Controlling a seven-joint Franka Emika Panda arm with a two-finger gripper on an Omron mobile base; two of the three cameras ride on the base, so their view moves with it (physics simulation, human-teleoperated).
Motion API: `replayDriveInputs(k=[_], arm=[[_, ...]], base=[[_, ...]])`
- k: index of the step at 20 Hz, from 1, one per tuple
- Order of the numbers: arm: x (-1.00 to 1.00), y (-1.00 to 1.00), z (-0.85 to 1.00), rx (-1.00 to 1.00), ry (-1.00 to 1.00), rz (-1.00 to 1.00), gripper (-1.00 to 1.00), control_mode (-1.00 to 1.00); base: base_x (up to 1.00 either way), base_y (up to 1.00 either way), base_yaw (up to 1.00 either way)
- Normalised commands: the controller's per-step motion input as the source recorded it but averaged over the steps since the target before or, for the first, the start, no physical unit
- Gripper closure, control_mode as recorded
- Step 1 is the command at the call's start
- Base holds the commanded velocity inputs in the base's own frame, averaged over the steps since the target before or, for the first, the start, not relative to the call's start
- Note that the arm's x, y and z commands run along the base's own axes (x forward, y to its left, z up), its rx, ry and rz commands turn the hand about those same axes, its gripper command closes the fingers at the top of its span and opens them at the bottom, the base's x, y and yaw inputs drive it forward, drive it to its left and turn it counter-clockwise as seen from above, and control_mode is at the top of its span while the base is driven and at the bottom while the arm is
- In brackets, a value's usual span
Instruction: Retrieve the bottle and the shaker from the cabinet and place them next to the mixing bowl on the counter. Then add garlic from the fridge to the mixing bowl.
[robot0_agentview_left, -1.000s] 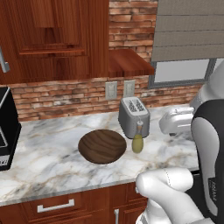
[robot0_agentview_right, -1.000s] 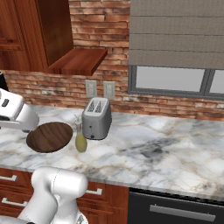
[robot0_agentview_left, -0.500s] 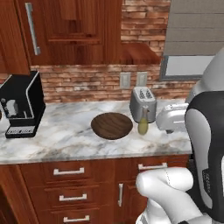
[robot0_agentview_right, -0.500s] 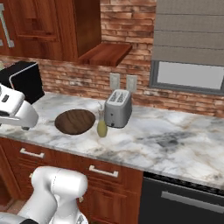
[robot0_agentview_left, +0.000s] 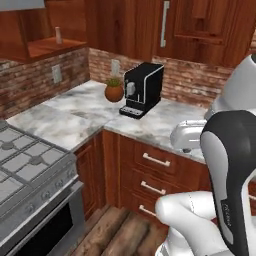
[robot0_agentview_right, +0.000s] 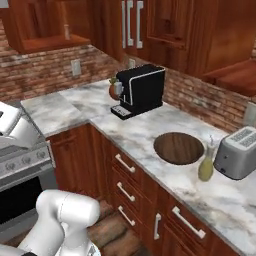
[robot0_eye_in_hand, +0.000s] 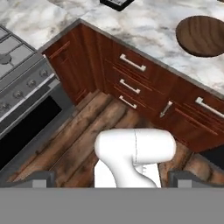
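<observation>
Since the bottle already stands on the bench just beside the mixing bowl, between it and the toaster, I'd say the first fetch is done and the step in hand is going for the shaker. That little brown thing is upright on the open shelf of the cabinet in the upper left corner, above the bench run next to the stove, and well apart from the bowl. The pincer has its two dark tips spread as wide as they go, with nothing between them, and the hand camera looks down at the wooden floor and the drawers, so the arm looks tucked in for travel, not reaching for anything. Next move, as I read it: bring the base closer to that corner, then lift the arm high enough to come in level with the shelf and slide the open tips around the shaker's slim body. The coffee machine and the potted plant sit on the bench to the right of the shelf, off the way there, so the reach probably doesn't need to pass above them. Garlic and fridge come later.
</observation>
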Motion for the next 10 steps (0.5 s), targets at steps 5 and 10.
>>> replayDriveInputs(k=[5, 10], arm=[[0.00, 0.00, 0.00, 0.00, 0.00, 0.00, -1.00, 1.00], [0.00, 0.00, 0.00, 0.00, 0.00, 0.00, -1.00, 1.00]], base=[[0.21, 0.00, 0.94], [0.60, -0.08, 0.79]])
